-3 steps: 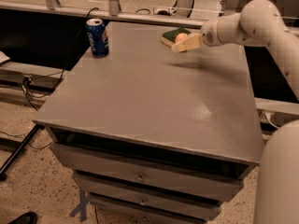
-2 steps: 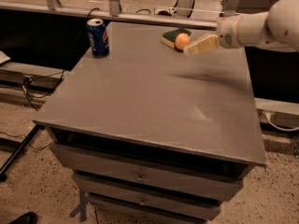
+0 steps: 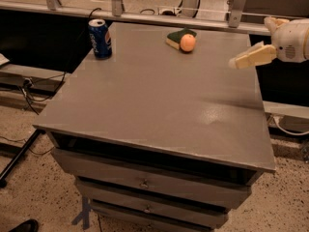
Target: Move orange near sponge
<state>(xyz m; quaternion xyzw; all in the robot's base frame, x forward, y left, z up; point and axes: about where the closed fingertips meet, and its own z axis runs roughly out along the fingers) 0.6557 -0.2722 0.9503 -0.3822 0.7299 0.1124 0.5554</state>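
Camera view: an orange (image 3: 188, 42) is recorded at the far edge of the grey worktop (image 3: 159, 105), touching the near right side of a green-topped, yellow-based sponge (image 3: 175, 36). A blue Pepsi can (image 3: 100, 38) is stood upright near the far left corner, well apart from both. The tool (image 3: 252, 57) is held above the worktop's right edge, well apart from the orange; it is fully open.
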